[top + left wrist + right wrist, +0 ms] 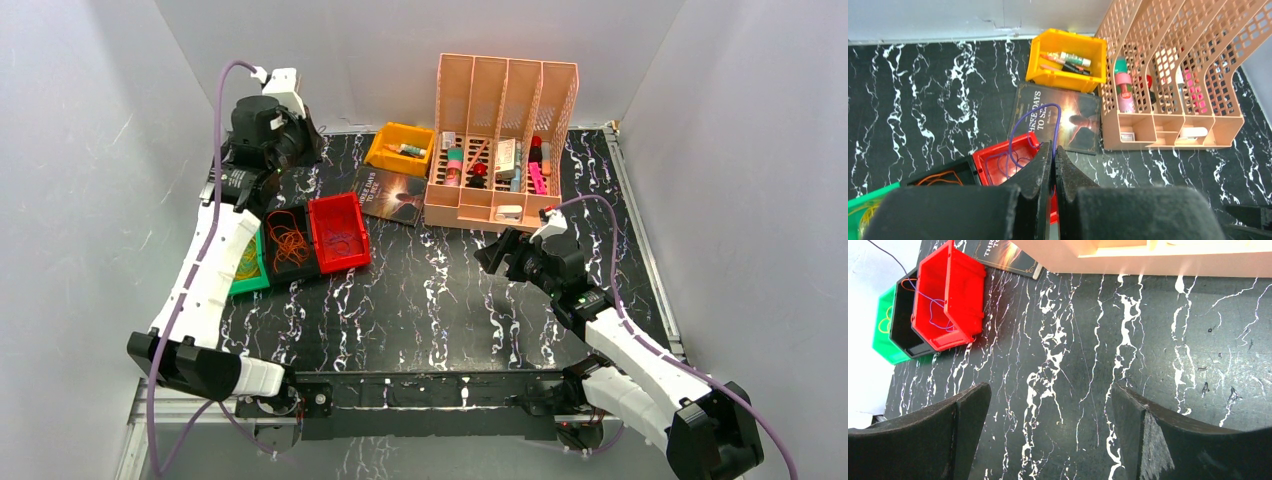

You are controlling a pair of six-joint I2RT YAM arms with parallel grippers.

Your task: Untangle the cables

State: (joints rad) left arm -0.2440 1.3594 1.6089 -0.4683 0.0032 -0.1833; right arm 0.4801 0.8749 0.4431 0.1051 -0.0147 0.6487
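at the far left of the desk (430,300), three small bins sit touching in a row: a green bin (247,272), a black bin (288,243) and a red bin (338,232). the green one holds what looks to be a yellow cable (248,260), though the left arm covers half of it in the top view. the orange cable (290,243) lies loosely coiled in the black bin. the purple cable (1059,116) lies partly in the red bin, and in the left wrist view a loop of it stands up over the bin's rim and runs back down into the tips of the left claw (1053,146). that claw is pinched narrow on the wire, its fingers nearly meeting, and hangs above the red bin.

just right of the bins a dark book (392,195) lies flat, with a yellow bin (400,150) of small items behind it. further right stands a pink organiser (505,140) with upright dividers and assorted items in its front compartments.

near the middle right, the right claw (1048,405) hovers above bare desk, spread wide and gripping nothing, well apart from the bins and cables.
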